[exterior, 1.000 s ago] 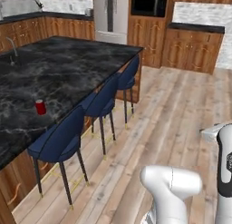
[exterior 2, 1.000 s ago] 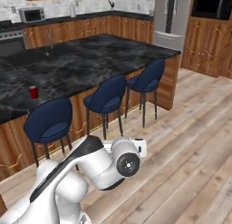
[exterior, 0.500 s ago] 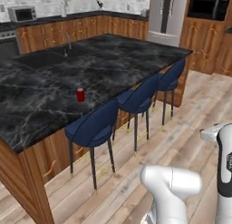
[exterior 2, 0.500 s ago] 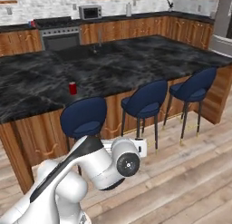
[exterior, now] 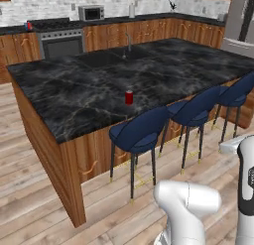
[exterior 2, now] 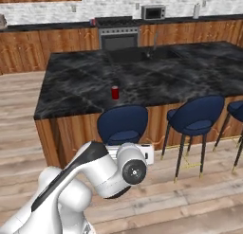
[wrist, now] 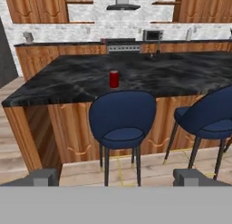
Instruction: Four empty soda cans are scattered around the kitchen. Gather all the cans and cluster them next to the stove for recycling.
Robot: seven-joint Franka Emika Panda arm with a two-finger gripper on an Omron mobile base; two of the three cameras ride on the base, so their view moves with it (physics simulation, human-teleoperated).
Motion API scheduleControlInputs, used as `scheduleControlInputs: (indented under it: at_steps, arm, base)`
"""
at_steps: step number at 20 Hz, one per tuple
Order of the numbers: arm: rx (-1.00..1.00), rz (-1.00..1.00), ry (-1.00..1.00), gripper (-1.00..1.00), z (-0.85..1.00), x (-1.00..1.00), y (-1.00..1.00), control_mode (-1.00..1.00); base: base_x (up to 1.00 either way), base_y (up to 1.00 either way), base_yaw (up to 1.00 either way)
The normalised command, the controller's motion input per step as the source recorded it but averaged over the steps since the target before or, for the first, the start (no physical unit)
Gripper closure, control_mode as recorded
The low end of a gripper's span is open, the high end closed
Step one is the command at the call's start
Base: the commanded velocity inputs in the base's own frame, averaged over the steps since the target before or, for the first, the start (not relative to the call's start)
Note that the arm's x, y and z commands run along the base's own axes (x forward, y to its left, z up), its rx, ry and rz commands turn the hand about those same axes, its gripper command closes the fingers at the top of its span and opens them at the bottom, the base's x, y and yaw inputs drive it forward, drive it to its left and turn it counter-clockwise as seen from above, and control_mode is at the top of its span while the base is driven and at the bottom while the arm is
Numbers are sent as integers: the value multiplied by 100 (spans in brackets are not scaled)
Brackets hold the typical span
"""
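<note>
A red soda can (exterior: 129, 97) (exterior 2: 115, 92) (wrist: 113, 79) stands upright on the black marble island, near the edge above the blue stools. The stove (exterior: 60, 38) (exterior 2: 118, 31) (wrist: 123, 47) is set in the back counter beyond the island. A small red thing (exterior: 28, 26) (exterior 2: 93, 22) sits on the counter just left of it, too small to name. My gripper (wrist: 118, 177) is open and holds nothing. Its fingertips (wrist: 44, 177) stand wide apart, low in front of the stools and well short of the can.
Blue bar stools (exterior: 141, 132) (exterior 2: 124, 124) (wrist: 121, 116) line the island's (exterior: 74, 105) near side, between me and the can. A microwave (exterior: 92, 13) (exterior 2: 156, 12) sits on the back counter right of the stove. A faucet (exterior: 128, 43) rises from the island. Wooden floor lies to the left.
The whole picture has shifted, so the base has moved and now faces the island's stool side more squarely. The red can stays in its place on the island. The gripper stays open.
</note>
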Motion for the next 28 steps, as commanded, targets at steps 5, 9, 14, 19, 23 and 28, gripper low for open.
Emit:
scheduleControlInputs:
  at_steps: [5,9,14,19,23,28]
  arm:
    - [0,0,0,-100,0,0,0,100]
    - [0,0,0,-100,0,0,0,100]
    - [0,0,0,-100,0,0,0,100]
    - [0,0,0,-100,0,0,0,100]
    - [0,0,0,-100,0,0,0,100]
    - [0,0,0,-100,0,0,0,100]
  base:
    - [3,-11,40]
    - [45,-73,5]
    - [53,-76,3]
    - [97,-37,1]
    - [96,-9,5]
    - [88,0,12]
